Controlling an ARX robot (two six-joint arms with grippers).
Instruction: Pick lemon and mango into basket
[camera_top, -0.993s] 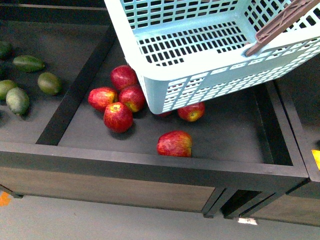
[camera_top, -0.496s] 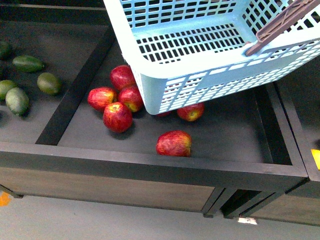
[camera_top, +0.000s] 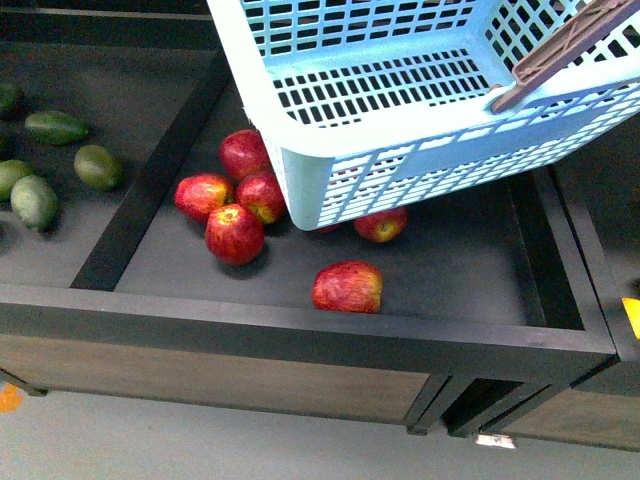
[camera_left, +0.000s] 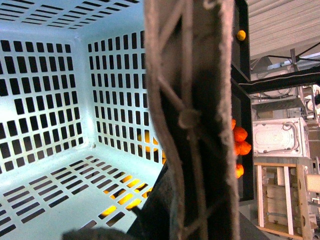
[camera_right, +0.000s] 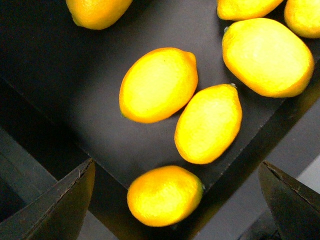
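The light turquoise basket (camera_top: 400, 120) hangs tilted above the apple bin, and its brown handle (camera_top: 570, 45) shows at the upper right. In the left wrist view my left gripper (camera_left: 180, 220) is shut on that handle (camera_left: 192, 115), with the empty basket's inside (camera_left: 55, 125) beside it. In the right wrist view several lemons lie on a dark shelf. One lemon (camera_right: 164, 196) lies between the fingers of my open right gripper (camera_right: 175, 202), and two more (camera_right: 158, 84) (camera_right: 208, 123) lie just beyond it. The mango is out of view.
Several red apples (camera_top: 235, 233) lie in the dark bin under the basket, one (camera_top: 348, 287) near the front wall (camera_top: 300, 325). Green fruits (camera_top: 98, 166) lie in the bin to the left. Orange fruits (camera_left: 240, 140) show past the basket in the left wrist view.
The basket has stayed in place in the front view. The apples have stayed in place.
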